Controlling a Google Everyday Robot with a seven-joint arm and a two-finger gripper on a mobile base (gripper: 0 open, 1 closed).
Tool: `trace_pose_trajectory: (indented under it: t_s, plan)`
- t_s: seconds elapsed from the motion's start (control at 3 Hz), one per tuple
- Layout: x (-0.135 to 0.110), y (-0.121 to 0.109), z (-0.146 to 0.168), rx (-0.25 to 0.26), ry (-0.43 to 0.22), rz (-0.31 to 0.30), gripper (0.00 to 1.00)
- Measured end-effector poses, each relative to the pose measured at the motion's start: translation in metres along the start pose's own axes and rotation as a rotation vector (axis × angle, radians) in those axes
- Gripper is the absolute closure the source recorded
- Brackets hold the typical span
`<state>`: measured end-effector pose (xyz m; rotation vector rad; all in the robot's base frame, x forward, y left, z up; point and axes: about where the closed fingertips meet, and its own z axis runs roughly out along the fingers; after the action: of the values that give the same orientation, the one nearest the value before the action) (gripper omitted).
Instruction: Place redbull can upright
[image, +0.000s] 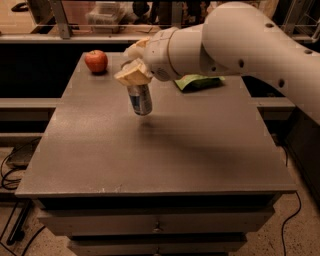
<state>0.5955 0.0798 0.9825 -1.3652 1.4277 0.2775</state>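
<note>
The slim silver-and-blue redbull can (140, 99) is hanging over the back half of the grey rectangular table (150, 165), left of centre. It is standing close to upright, its lower end tipping slightly to the right. Its shiny bottom rim appears to be sitting just clear of the surface, and its shadow is falling on the table right beneath it.

The top of the can is disappearing into the tan-padded gripper (134, 80), which is reaching in on it from the right. The 2 fingers (131, 75) are clamping the can's upper part between them, parted only as far as the can is wide. Behind the gripper, the thick white arm (240, 45) is sweeping in from the upper right.

At the back left corner, well apart from the can, a round red apple (96, 61) is resting on the table. Just behind and to the right of the can, a crumpled green bag (198, 81) is lying partly under the arm. Below the table top, 2 dark drawer fronts (157, 227) are showing shut, hiding whatever is inside.
</note>
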Motion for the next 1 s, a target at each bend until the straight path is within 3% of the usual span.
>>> trace_pose_trajectory:
  t_s: [0.33, 1.0]
  plan:
    - [0.005, -0.004, 0.004, 0.036, -0.059, -0.004, 0.98]
    - [0.019, -0.005, 0.007, 0.072, -0.084, 0.022, 0.52]
